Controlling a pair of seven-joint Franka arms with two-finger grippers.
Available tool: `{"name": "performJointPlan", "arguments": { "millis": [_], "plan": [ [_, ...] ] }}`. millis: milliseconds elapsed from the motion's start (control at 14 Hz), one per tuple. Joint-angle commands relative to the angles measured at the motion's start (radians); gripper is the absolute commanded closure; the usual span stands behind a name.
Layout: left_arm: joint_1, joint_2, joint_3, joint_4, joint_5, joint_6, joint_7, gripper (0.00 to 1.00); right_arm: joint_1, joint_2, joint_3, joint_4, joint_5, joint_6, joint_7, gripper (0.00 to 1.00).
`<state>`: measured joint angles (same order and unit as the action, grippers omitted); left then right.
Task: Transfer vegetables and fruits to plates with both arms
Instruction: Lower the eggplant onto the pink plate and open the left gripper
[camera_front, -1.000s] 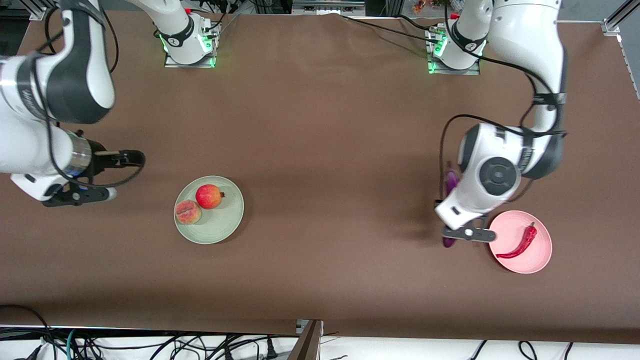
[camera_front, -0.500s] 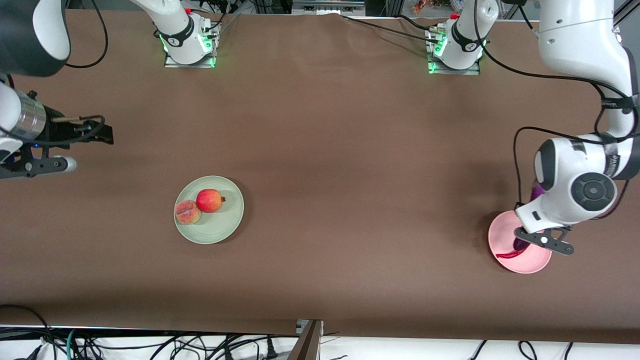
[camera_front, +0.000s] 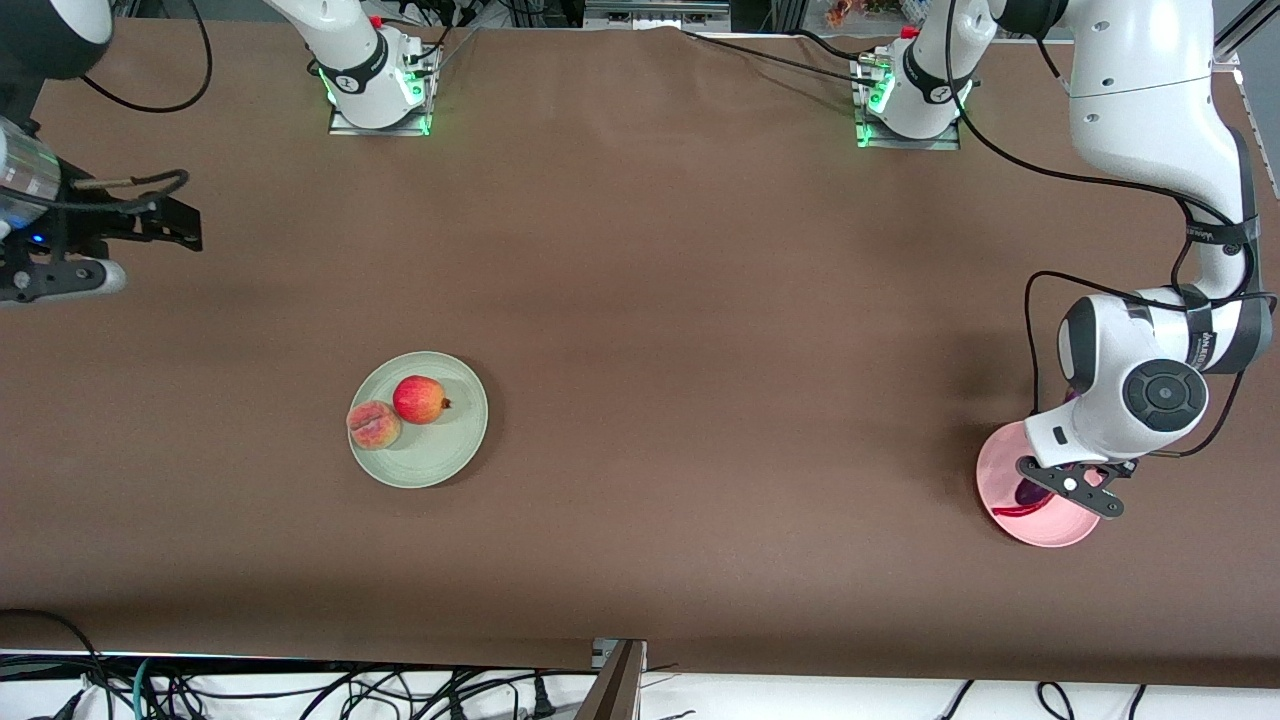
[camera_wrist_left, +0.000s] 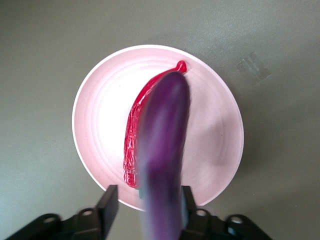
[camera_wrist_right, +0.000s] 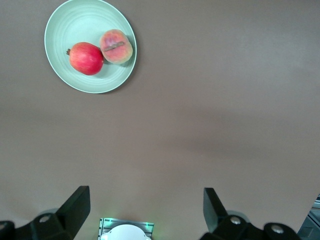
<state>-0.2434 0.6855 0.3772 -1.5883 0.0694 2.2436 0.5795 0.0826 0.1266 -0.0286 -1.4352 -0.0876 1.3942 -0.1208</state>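
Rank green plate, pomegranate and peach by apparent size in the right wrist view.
1. Green plate, clearly largest.
2. Pomegranate and peach look about alike there; too close to rank.

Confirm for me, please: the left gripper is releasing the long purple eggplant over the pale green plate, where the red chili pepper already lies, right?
Not quite: the round plate under it is pale pink, not pale green. The left wrist view shows the left gripper releasing the long glossy purple eggplant over that plate, with the thin red chili pepper lying on it.
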Motion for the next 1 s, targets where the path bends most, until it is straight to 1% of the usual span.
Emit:
{"name": "performJointPlan", "arguments": {
  "millis": [0, 143, 214, 357, 500, 571, 643, 857, 929],
  "plan": [
    [-0.001, -0.007, 0.002, 0.005, 0.018, 0.001, 0.020, 0.00, -0.050, -0.079, 0.050, -0.065, -0.009, 0.013, -0.008, 0.00],
    [-0.001, -0.014, 0.000, 0.005, 0.017, -0.002, 0.020, 0.00, -0.087, -0.094, 0.082, -0.085, -0.003, 0.009, -0.006, 0.00],
    [-0.002, -0.024, -0.001, 0.007, 0.015, -0.008, 0.017, 0.00, -0.087, -0.097, 0.087, -0.094, -0.003, 0.003, 0.004, 0.00],
    [-0.001, -0.099, -0.021, 0.005, 0.012, -0.056, 0.014, 0.00, -0.087, -0.097, 0.087, -0.099, 0.012, 0.002, 0.013, 0.00],
    [-0.001, -0.199, -0.043, 0.010, 0.004, -0.177, 0.000, 0.00, -0.089, -0.097, 0.087, -0.100, 0.026, 0.000, 0.015, 0.00],
    [-0.001, -0.243, -0.053, 0.030, -0.022, -0.244, -0.015, 0.00, -0.089, -0.097, 0.087, -0.100, 0.028, 0.000, 0.033, 0.00],
    [-0.001, -0.271, -0.053, 0.066, -0.051, -0.340, -0.039, 0.00, -0.087, -0.096, 0.087, -0.099, 0.041, 0.000, 0.059, 0.00],
    [-0.001, -0.288, -0.053, 0.255, -0.103, -0.659, -0.124, 0.00, -0.084, -0.087, 0.087, -0.091, 0.045, -0.001, 0.061, 0.00],
    [-0.001, -0.290, -0.058, 0.311, -0.121, -0.758, -0.179, 0.00, -0.081, -0.078, 0.085, -0.087, 0.045, -0.001, 0.060, 0.00]
  ]
}}
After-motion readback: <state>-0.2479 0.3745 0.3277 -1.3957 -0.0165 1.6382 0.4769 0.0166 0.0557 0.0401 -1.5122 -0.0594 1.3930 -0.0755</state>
